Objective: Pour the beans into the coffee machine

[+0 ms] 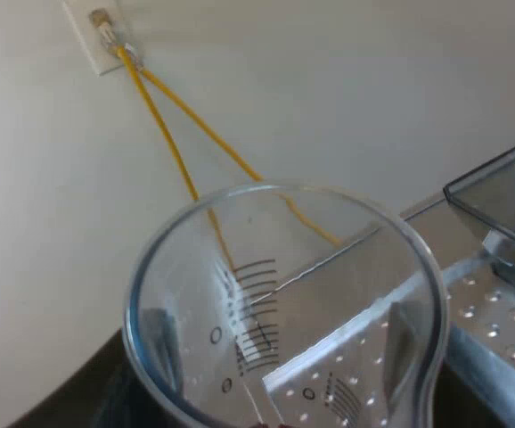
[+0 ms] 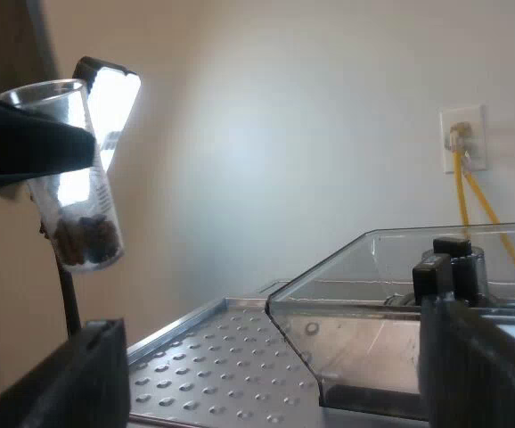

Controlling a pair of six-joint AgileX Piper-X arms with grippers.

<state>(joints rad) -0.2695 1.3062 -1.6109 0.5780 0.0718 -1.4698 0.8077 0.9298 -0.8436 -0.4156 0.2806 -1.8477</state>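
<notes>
The left gripper (image 1: 282,346) is clamping the measuring glass (image 1: 280,267), with the beans (image 2: 85,241) lying in its bottom. The right gripper (image 2: 275,325) is hanging wide open and empty. I'd say the glass is being carried toward the machine; it needs shifting over the bean hopper (image 2: 391,267), then tipping.

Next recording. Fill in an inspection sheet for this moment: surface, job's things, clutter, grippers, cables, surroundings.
Surface: dimpled metal top of the espresso machine.
Job's things: measuring glass held in the air, apart from the machine, with beans in its bottom; clear bean hopper on the machine's top.
Clutter: nothing seen.
Grippers: left gripper shut on the measuring glass; right gripper open, by the hopper.
Cables: two yellow cables plugged into a wall socket.
Surroundings: plain pale wall.
</notes>
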